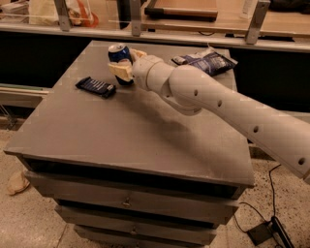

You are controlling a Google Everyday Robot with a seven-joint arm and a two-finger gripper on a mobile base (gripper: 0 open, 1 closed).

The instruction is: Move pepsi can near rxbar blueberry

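Note:
The pepsi can (pixel 119 52), dark blue with a silver top, stands at the far middle of the grey table (pixel 126 131), tilted slightly. My gripper (pixel 124 64) reaches in from the right, its cream fingers (pixel 119 71) opening around the can's sides. The can's middle is hidden behind the fingers. The rxbar blueberry (pixel 96 86), a flat dark navy bar with white lettering, lies flat on the table a short way left of and nearer than the can.
A larger dark blue snack bag (pixel 207 61) lies at the table's far right, behind my arm. A counter with metal posts (pixel 62 14) runs behind the table. Drawers sit below the front edge, and a cable lies on the floor at the right.

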